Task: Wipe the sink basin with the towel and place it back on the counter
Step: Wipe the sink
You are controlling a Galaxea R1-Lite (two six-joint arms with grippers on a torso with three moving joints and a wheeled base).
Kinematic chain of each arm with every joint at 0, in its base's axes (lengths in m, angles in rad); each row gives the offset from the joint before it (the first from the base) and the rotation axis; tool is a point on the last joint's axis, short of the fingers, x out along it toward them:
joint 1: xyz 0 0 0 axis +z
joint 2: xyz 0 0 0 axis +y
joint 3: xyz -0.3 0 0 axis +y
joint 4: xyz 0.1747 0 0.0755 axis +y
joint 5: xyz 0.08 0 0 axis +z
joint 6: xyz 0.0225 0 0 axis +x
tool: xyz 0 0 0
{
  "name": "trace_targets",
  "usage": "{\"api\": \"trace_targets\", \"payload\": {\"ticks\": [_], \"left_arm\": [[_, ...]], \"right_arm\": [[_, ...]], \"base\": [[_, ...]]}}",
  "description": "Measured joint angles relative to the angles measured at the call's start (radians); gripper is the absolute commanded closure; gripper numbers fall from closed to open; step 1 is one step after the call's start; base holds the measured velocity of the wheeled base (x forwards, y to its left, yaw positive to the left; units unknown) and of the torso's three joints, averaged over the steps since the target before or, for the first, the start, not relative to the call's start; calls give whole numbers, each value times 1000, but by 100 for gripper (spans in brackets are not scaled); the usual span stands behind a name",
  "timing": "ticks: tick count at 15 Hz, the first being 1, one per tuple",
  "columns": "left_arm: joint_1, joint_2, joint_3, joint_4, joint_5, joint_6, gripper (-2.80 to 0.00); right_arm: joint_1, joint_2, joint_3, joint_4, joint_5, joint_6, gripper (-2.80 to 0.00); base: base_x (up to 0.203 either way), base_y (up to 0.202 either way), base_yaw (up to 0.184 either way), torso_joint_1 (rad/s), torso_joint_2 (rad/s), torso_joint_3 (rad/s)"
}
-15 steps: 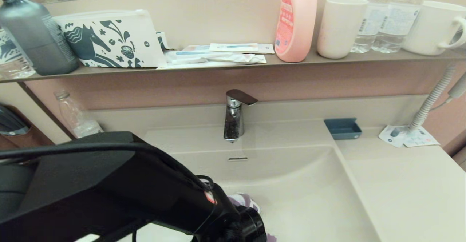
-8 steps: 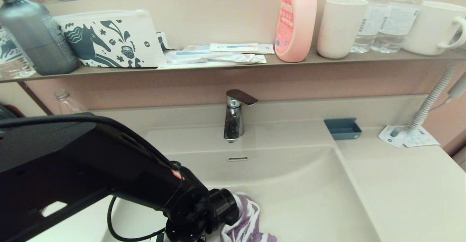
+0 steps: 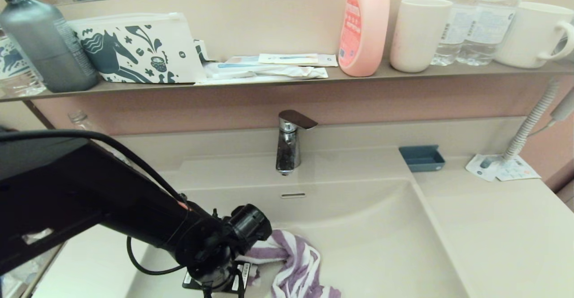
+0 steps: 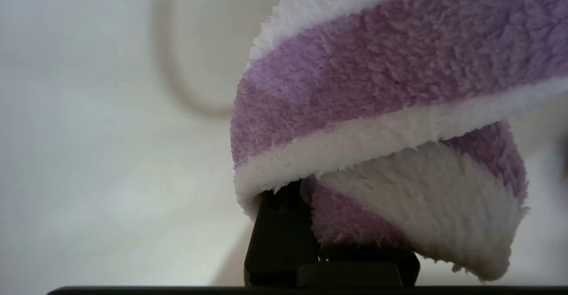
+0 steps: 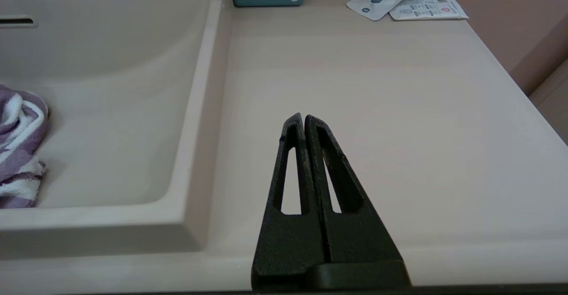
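The purple and white striped towel lies bunched on the floor of the beige sink basin, near its front centre. My left gripper reaches down into the basin and is shut on one end of the towel, which drapes over the black fingers. The drain plug is hidden. My right gripper is shut and empty, low over the counter to the right of the basin, with the towel at that view's edge. It is outside the head view.
A chrome faucet stands behind the basin, above the overflow slot. A blue tray and white sachets sit at the counter's back right. The shelf above carries bottles, cups and a horse-print pouch.
My left arm has swung back and to the left across the basin, dragging the towel with it. More of the towel now shows trailing to the right of the wrist.
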Motion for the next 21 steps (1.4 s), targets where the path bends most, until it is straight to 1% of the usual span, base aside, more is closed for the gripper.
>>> {"api": "trace_targets", "payload": {"ticks": [2,3,5,7,9,11,12,13,15,17,21], "left_arm": [[63,4,12,-131,-2,97,0],[82,6,16,-185,-2,141,0],[99,11,26,-262,-2,194,0],[101,27,33,-354,6,221,0],[81,52,57,-478,26,226,0],[66,88,56,-605,54,225,0],[50,106,45,-645,75,213,0],[31,122,31,-653,99,186,0],[-11,151,-14,-632,129,120,0],[-53,173,-75,-566,148,53,0],[-136,204,-259,-374,166,-75,0]], "right_arm": [[0,0,0,0,0,0,0],[0,0,0,0,0,0,0],[0,0,0,0,0,0,0],[0,0,0,0,0,0,0],[0,0,0,0,0,0,0],[0,0,0,0,0,0,0],[0,0,0,0,0,0,0],[0,0,0,0,0,0,0],[0,0,0,0,0,0,0],[0,0,0,0,0,0,0],[0,0,0,0,0,0,0]], "base": [[0,0,0,0,0,0],[0,0,0,0,0,0],[0,0,0,0,0,0],[0,0,0,0,0,0],[0,0,0,0,0,0],[0,0,0,0,0,0],[0,0,0,0,0,0],[0,0,0,0,0,0],[0,0,0,0,0,0],[0,0,0,0,0,0],[0,0,0,0,0,0]]}}
